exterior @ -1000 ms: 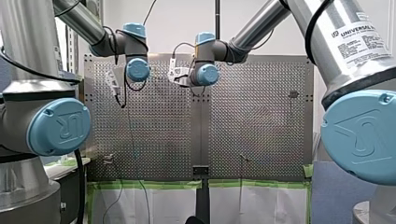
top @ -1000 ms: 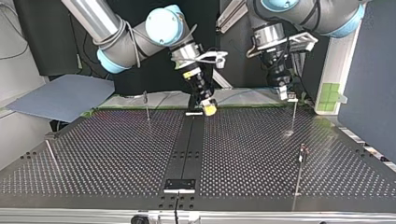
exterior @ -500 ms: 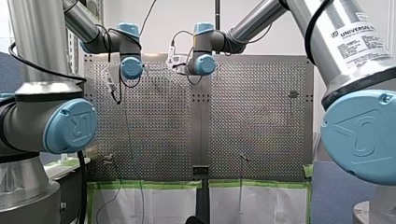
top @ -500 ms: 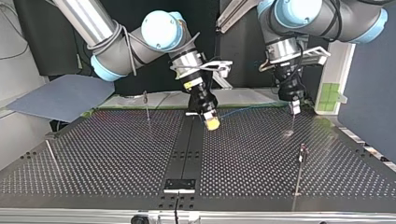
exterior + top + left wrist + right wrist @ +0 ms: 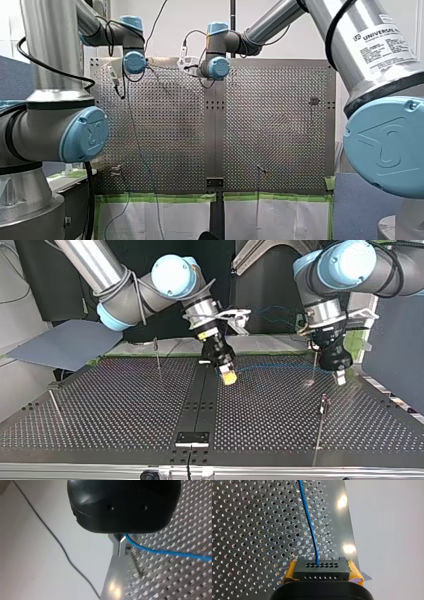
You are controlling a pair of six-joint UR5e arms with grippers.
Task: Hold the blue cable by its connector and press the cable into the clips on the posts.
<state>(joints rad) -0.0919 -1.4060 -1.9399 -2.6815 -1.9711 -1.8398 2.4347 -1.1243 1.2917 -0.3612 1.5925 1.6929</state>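
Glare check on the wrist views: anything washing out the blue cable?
Right wrist view: two glare spots on the table near its edge, beside the blue cable, not on it; it shows down to the connector. Left wrist view: one glare patch on the table edge ahead of my left gripper, clear of the cable.

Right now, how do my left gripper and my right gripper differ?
My right gripper has yellow pads; my left gripper has bare metal fingers. My right gripper clamps the black connector; my left gripper pinches the blue cable itself. Both are shut on the same cable.
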